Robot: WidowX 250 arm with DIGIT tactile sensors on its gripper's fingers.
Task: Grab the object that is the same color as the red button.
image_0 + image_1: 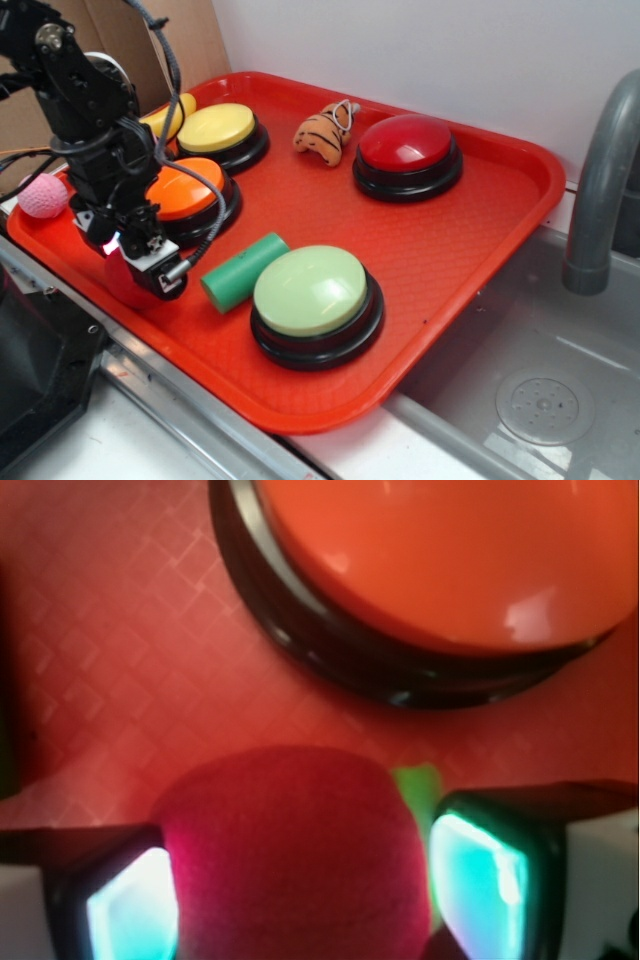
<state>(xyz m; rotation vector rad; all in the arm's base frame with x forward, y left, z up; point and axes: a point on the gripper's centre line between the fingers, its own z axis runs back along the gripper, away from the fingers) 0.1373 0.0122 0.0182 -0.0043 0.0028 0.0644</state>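
Observation:
The small matte red foam ball (290, 850), with its pale green leaf (418, 785), sits between my gripper's (300, 890) two glowing pads; the pads are open around it, not yet gripping it. In the exterior view the gripper (135, 275) is low over the red tray's (520, 230) front left, open around the ball (117, 280), just in front of the orange-topped button (185, 190). I cannot tell whether the ball rests on the tray. The large glossy dark-red button (408, 145) stands at the tray's back right, far from the gripper.
The orange-topped button (450, 560) is close ahead of the fingers. A green cylinder (243, 270) and a pale green button (312, 295) lie to the right. A yellow button (217, 128), a tiger toy (322, 130) and a pink ball (43, 195) are nearby. A sink (540, 400) and faucet (600, 200) are at right.

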